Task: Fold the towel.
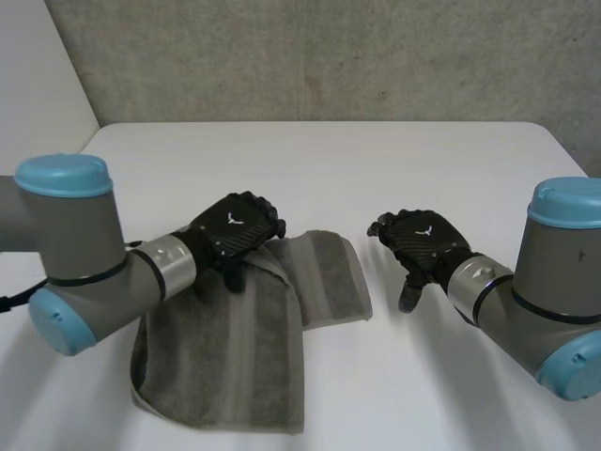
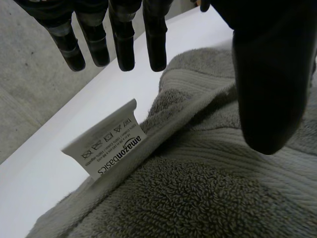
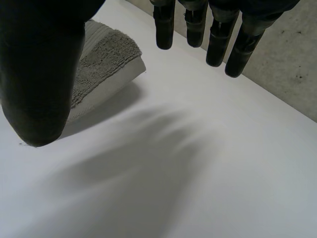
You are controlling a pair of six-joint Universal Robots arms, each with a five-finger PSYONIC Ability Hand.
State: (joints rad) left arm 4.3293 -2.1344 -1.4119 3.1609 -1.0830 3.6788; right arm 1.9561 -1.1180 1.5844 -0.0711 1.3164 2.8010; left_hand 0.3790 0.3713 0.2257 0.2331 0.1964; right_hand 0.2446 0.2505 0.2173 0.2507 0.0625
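A grey towel lies folded over on the white table, one layer across the other. My left hand hovers over its upper edge, fingers straight and spread, thumb apart from them, holding nothing. Under that palm the towel shows a raised fold with a white care label sticking out. My right hand hangs open above bare table, to the right of the towel's corner, with its fingers straight.
A grey wall rises behind the table's far edge. Bare white tabletop stretches beyond the towel and between the two hands.
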